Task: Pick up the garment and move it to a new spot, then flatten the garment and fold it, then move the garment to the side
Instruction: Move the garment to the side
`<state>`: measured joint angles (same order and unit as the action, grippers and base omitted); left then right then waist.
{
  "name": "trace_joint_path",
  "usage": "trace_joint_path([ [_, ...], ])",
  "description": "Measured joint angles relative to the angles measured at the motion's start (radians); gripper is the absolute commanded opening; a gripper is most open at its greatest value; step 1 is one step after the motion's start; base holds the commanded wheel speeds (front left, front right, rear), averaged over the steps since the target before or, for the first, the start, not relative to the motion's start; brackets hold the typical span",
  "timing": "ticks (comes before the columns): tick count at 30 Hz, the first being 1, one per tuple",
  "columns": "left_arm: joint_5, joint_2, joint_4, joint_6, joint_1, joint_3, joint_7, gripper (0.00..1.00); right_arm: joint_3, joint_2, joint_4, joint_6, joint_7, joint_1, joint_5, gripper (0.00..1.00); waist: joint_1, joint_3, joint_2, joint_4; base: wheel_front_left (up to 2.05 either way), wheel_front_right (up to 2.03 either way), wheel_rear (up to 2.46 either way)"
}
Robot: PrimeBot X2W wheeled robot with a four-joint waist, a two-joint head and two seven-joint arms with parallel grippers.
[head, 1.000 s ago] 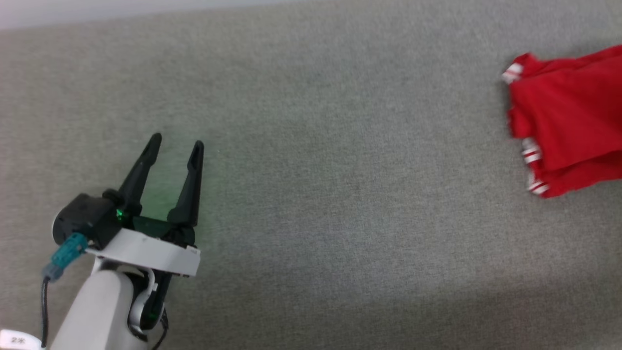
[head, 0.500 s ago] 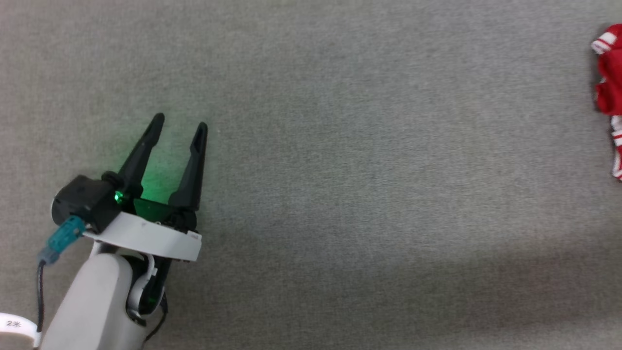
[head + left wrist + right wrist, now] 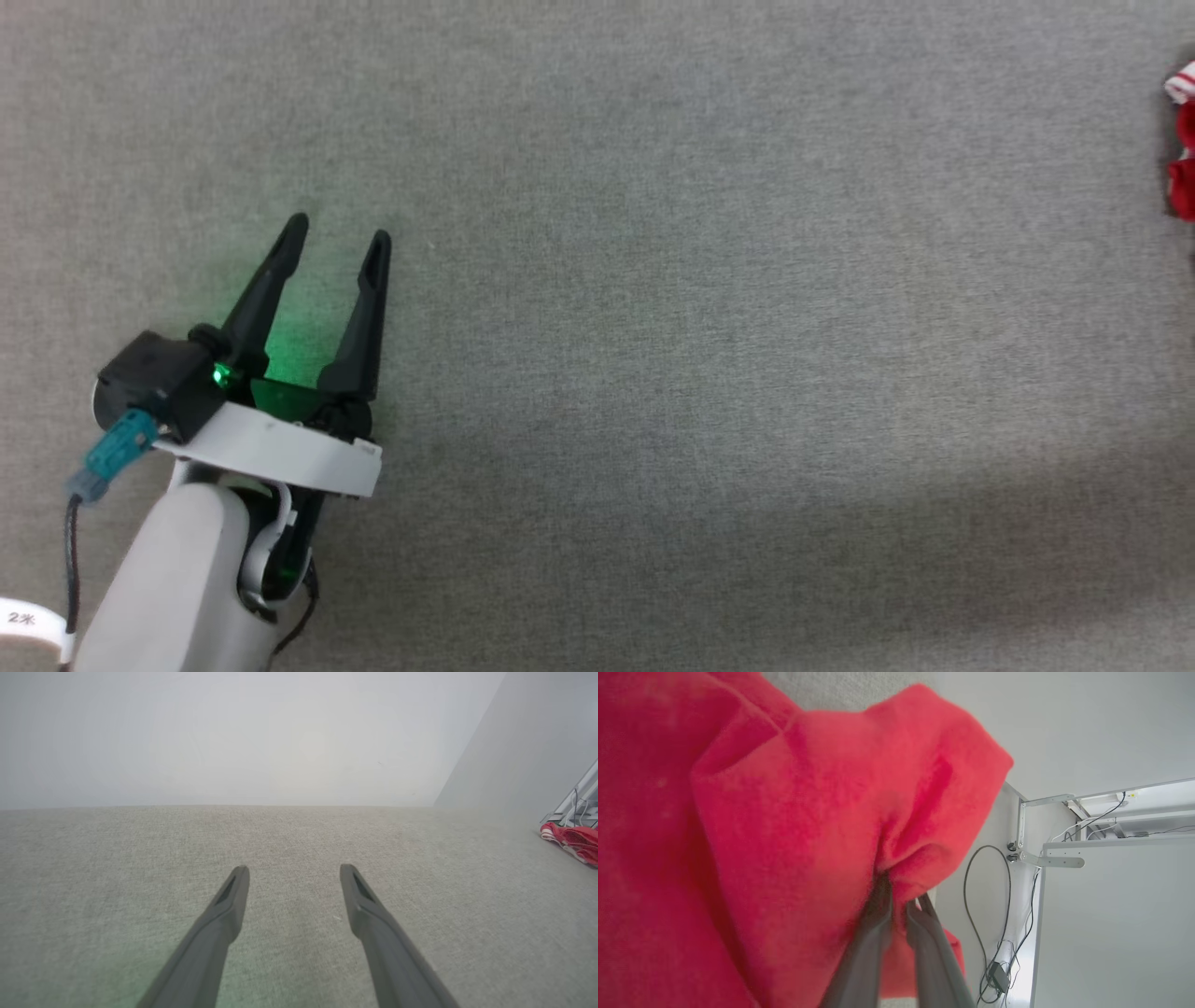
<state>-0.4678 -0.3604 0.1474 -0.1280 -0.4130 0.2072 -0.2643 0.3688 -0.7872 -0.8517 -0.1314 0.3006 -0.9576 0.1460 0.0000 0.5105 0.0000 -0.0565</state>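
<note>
The garment [image 3: 752, 826] is red cloth draped over my right gripper [image 3: 896, 891], whose two dark fingers are shut on a fold of it. A red edge with a white-striped cuff of the garment [image 3: 1184, 140] peeks in at the far right of the head view, and the garment [image 3: 572, 841] lies far right on the surface in the left wrist view. My left gripper [image 3: 336, 231] hovers open over the grey fabric surface [image 3: 653, 355] at the lower left, nothing between its fingers, well away from the garment. In its own view the left gripper [image 3: 294, 872] points at a pale wall.
A pale wall [image 3: 233, 737] bounds the far side of the grey surface. Beside the garment stand a white metal frame [image 3: 1059, 861] and a loose black cable [image 3: 987, 896].
The red garment has slid rightward out of the head view, from a wide red panel to a sliver at the edge. The left gripper stays open in about the same place.
</note>
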Motion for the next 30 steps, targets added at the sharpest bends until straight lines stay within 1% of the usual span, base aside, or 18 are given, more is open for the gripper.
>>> trace_joint_path([
  [2,-0.003,0.000,0.003,0.000,0.005,-0.004,0.000,1.00,-0.013,0.007,-0.007,0.000,0.000,-0.002,-0.019,0.35,0.0000,-0.011,0.0000,-0.004,0.00,0.00,0.00],
  [3,-0.004,0.000,0.006,0.000,0.009,-0.005,0.000,1.00,-0.017,0.011,-0.009,0.000,0.000,-0.004,-0.028,0.45,0.0000,-0.017,0.0000,-0.005,0.00,0.00,0.00],
  [5,-0.007,0.000,0.011,0.000,0.015,-0.005,0.000,1.00,-0.029,0.021,-0.012,0.000,-0.008,-0.008,-0.042,0.78,0.0000,-0.032,0.0000,-0.009,0.00,0.00,0.00],
  [6,-0.007,0.000,0.013,0.000,0.019,-0.006,0.000,1.00,-0.036,0.026,-0.017,0.000,-0.010,-0.011,-0.045,0.93,0.0000,-0.040,0.0000,-0.011,0.00,0.00,0.00],
  [7,-0.008,0.000,0.015,0.000,0.025,-0.006,0.000,1.00,-0.041,0.029,-0.022,0.000,-0.010,-0.011,-0.050,1.00,0.0000,-0.049,0.0000,-0.012,0.00,0.00,0.00],
  [12,-0.014,0.003,0.026,0.000,0.061,-0.017,0.000,1.00,-0.072,0.052,-0.056,0.000,-0.015,-0.014,-0.072,1.00,0.0000,-0.101,0.0000,-0.019,0.00,0.00,0.00],
  [18,-0.012,0.014,0.042,0.000,0.123,-0.040,0.000,1.00,-0.104,0.104,-0.086,0.000,-0.044,-0.004,-0.074,1.00,0.0000,-0.179,0.0000,-0.021,0.00,0.00,0.00],
  [23,-0.008,0.022,0.060,0.000,0.177,-0.058,0.000,1.00,-0.132,0.159,-0.101,0.000,-0.084,0.050,-0.061,1.00,0.0000,-0.252,0.0000,-0.010,0.00,0.00,0.00],
  [30,0.003,0.034,0.069,0.004,0.260,-0.104,0.000,1.00,-0.171,0.241,-0.080,0.000,-0.183,0.167,-0.016,1.00,0.0000,-0.357,0.0000,0.023,0.00,0.00,0.00],
])
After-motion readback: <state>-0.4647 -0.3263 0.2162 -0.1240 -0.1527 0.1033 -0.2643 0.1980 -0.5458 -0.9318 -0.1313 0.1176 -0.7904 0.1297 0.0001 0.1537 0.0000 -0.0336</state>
